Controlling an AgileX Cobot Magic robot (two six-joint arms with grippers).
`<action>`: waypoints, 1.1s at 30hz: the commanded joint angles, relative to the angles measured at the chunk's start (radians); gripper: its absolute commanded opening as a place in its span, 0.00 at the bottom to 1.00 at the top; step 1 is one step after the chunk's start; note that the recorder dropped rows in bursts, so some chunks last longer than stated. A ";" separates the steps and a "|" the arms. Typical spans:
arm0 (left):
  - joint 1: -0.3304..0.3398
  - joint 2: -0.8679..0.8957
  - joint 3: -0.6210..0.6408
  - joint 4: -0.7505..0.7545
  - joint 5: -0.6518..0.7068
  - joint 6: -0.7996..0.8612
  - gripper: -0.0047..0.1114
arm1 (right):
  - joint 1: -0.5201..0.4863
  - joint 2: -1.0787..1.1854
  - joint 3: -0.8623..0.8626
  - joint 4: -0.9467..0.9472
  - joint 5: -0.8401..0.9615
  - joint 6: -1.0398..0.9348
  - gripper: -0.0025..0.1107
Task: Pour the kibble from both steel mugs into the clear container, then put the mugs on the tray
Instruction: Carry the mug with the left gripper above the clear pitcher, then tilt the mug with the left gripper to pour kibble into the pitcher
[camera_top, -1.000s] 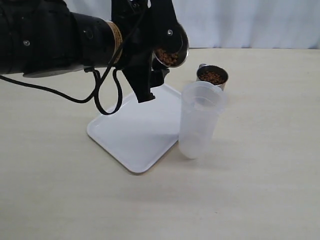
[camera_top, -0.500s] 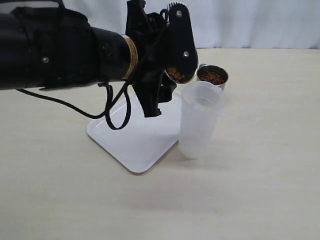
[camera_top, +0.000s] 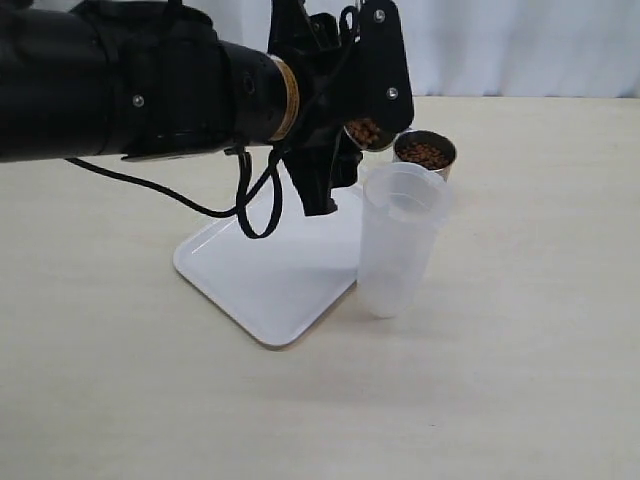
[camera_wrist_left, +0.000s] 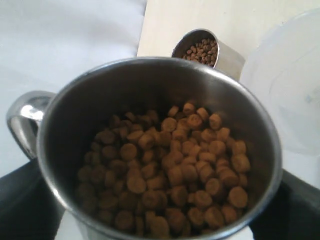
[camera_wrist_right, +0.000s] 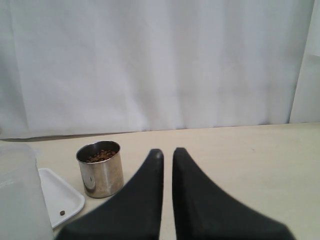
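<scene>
Two steel mugs (camera_wrist_left: 75, 130) (camera_wrist_right: 102, 177), one container (camera_top: 398, 250), one tray (camera_top: 270, 270) (perhaps one stray pellet (camera_wrist_right: 62, 213))

left hand (camera_top: 352, 118) | steel mug (camera_top: 366, 133) carried right | now near clear container (camera_top: 400, 250) rim

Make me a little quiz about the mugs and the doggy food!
1. True or false: the held steel mug in the left tool is empty.
2. Where does the other steel mug stand? A: on the tray. B: on the table. C: inside the clear container.
3. Fill in: the right tool is ____.
Key: 1 false, it holds kibble; 2 B; 3 shut.
</scene>
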 joint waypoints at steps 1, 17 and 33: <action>-0.031 -0.009 -0.017 0.010 0.045 0.024 0.04 | -0.006 -0.004 0.004 0.005 0.001 -0.003 0.07; -0.075 -0.009 -0.022 0.104 0.111 0.024 0.04 | -0.006 -0.004 0.004 0.005 0.001 -0.003 0.07; -0.075 0.082 -0.065 0.147 0.165 0.024 0.04 | -0.006 -0.004 0.004 0.005 0.001 -0.003 0.07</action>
